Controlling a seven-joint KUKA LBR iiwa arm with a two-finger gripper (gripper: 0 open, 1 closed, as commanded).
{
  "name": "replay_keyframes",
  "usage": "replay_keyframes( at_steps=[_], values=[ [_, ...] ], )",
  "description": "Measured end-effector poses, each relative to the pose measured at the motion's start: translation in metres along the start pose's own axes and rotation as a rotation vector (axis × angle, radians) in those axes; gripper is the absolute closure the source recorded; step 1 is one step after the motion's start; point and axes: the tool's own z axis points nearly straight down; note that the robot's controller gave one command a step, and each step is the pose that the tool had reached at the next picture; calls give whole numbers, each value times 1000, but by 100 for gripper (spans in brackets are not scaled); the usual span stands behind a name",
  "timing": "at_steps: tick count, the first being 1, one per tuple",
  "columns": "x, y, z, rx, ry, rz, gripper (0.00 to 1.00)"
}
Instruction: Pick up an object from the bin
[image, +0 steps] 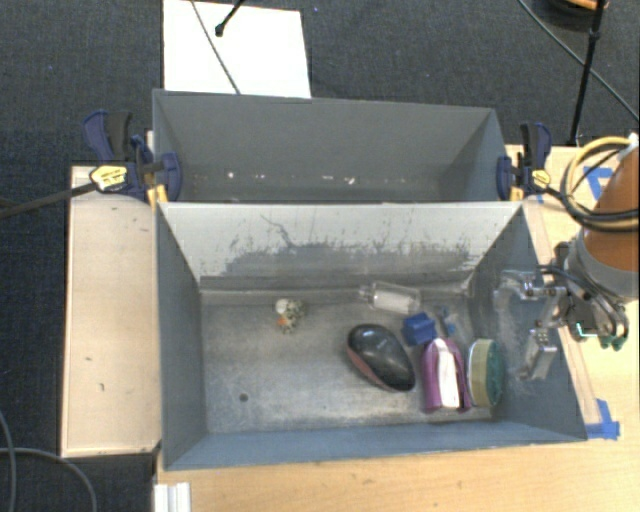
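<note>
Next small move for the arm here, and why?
Probably ease the gripper leftward in the view and down toward the green-and-white round thing, the nearest item. The gripper sits over the bin's right wall, beside that cluster, not over any object; the purple bottle and black mouse lie further left.

Loose items on the floor of the bin (182, 340). A black mouse (380, 357) lies right of centre. Just to its right, a purple bottle (440, 375) lies with its length running near to far. A green-edged disc (484, 372) stands on edge just beside the bottle's right side. A small blue block (418, 327) sits at the far end of the bottle, between it and the mouse. A clear plastic piece (392, 296) lies against the far wall. A small pale ball (290, 314) rests alone, well to the left. Light wood lies left, right and in front of the bin.
</note>
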Motion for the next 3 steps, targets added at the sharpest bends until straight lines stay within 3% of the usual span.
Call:
replay_keyframes(
  at_steps=[1, 2, 3],
  values=[
    [5, -9, 137, 0, -4, -116, 0],
    [-70, 24, 162, 1, -7, -260, 0],
    [-36, 120, 162, -1, -7, -315, 0]
  ],
)
